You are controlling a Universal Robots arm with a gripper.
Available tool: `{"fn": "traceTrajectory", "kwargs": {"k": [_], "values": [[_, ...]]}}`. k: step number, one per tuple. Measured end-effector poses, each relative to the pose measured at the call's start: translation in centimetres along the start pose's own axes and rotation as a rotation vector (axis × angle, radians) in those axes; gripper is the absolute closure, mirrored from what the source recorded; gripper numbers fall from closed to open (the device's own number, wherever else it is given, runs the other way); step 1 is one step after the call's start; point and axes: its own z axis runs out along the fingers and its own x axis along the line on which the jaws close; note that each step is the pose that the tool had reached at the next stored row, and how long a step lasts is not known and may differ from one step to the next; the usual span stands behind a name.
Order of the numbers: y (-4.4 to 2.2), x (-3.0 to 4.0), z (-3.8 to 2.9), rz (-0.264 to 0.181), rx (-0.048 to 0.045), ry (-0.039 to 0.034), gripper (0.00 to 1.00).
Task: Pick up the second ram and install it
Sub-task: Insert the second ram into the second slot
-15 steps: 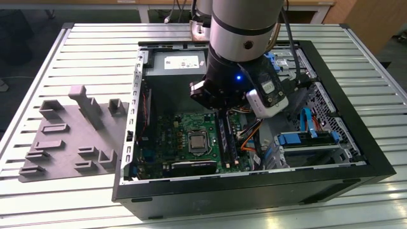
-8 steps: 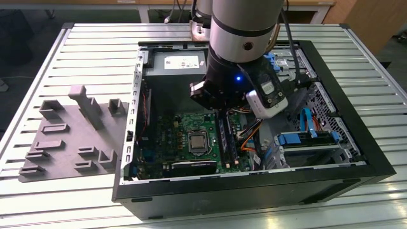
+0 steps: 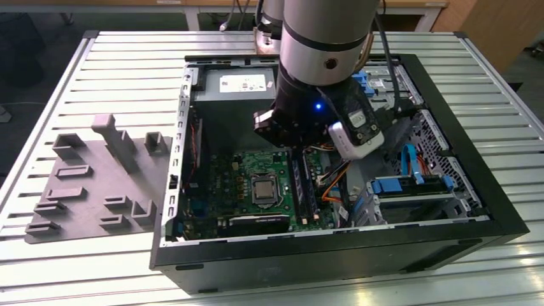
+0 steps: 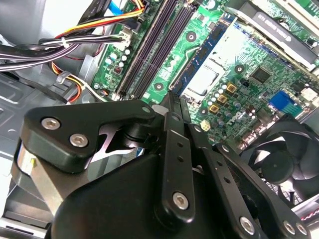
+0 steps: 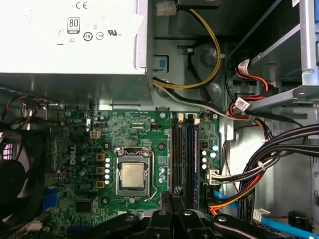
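My gripper (image 4: 172, 102) hangs inside the open computer case (image 3: 340, 255), low over the green motherboard (image 5: 144, 129). Its fingertips are pressed together above the black slot rails (image 5: 184, 159). The second ram (image 4: 203, 55) is a thin dark blue stick standing on edge. It runs away from the fingertips along the rail closest to the processor socket (image 5: 132, 175). The gripper (image 5: 174, 193) is shut on it. I cannot tell whether the stick is seated in the rail. Another blue stick (image 5: 195, 164) stands in the rail farthest from the socket.
The grey plastic tray (image 3: 93, 185) with upright blocks lies on the slatted table at the exterior view's left. Inside the case are the power supply (image 5: 70, 35), cable bundles (image 5: 249, 174) beside the rails, a black fan (image 4: 279, 164) and blue drive brackets (image 3: 408, 185).
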Motion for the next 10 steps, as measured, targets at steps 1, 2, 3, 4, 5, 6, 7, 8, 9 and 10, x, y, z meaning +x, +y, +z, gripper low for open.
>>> {"fn": "traceTrajectory", "kwargs": {"k": [1, 2, 3, 4, 5, 6, 7, 8, 9, 10], "values": [[0.0, 0.0, 0.02, 0.0, 0.0, 0.0, 0.89], [0.0, 0.0, 0.04, 0.0, -0.0001, -0.0001, 0.89], [0.0, 0.0, 0.06, 0.0, 0.0, -0.0001, 0.89], [-0.01, 0.0, 0.08, 0.0, 0.0, -0.0001, 0.89], [-0.01, 0.0, 0.11, 0.0, -0.0001, -0.0001, 0.89], [-0.01, 0.0, 0.13, 0.0, -0.0001, -0.0001, 0.89], [-0.01, 0.0, 0.15, 0.001, -0.0001, -0.0001, 0.89], [-0.01, 0.0, 0.16, 0.001, 0.0, -0.0001, 0.89], [-0.01, 0.0, 0.18, 0.001, -0.0001, -0.0001, 0.89], [-0.01, 0.0, 0.2, 0.001, -0.0001, -0.0001, 0.89]]}}
